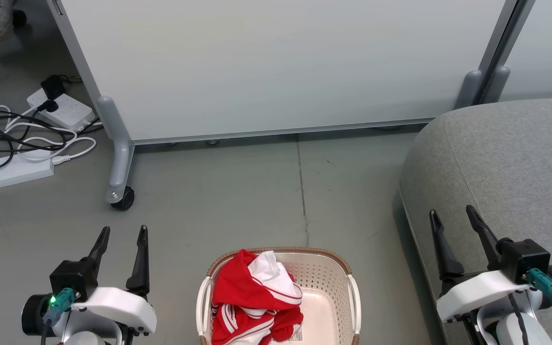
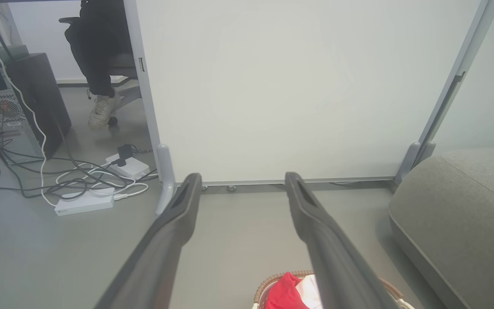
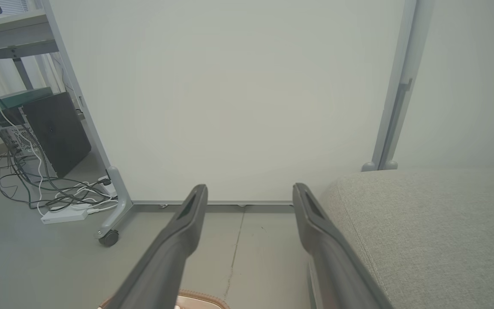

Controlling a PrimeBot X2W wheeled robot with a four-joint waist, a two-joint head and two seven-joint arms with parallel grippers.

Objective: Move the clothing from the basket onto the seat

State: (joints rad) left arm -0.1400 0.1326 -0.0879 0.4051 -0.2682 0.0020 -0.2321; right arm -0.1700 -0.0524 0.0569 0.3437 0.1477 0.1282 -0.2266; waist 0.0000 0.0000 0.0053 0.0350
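The red clothing (image 1: 249,299) with white stripes lies bunched in the left half of the cream basket (image 1: 333,282), which stands on the floor at the bottom middle of the head view. A corner of the clothing (image 2: 284,295) and the brown basket rim (image 2: 268,281) peek in at the bottom of the left wrist view; the basket rim (image 3: 204,297) also edges the right wrist view. The grey seat (image 1: 511,158) fills the right side. My left gripper (image 1: 122,235) hangs open left of the basket. My right gripper (image 1: 453,215) is open over the seat's front edge. Both are empty.
A white partition panel (image 1: 276,67) on a castered leg (image 1: 121,196) stands behind the basket. Power strips and tangled cables (image 1: 27,139) lie on the floor at the left. A seated person's shoe (image 2: 101,112) and a computer tower (image 2: 11,116) are beyond the panel.
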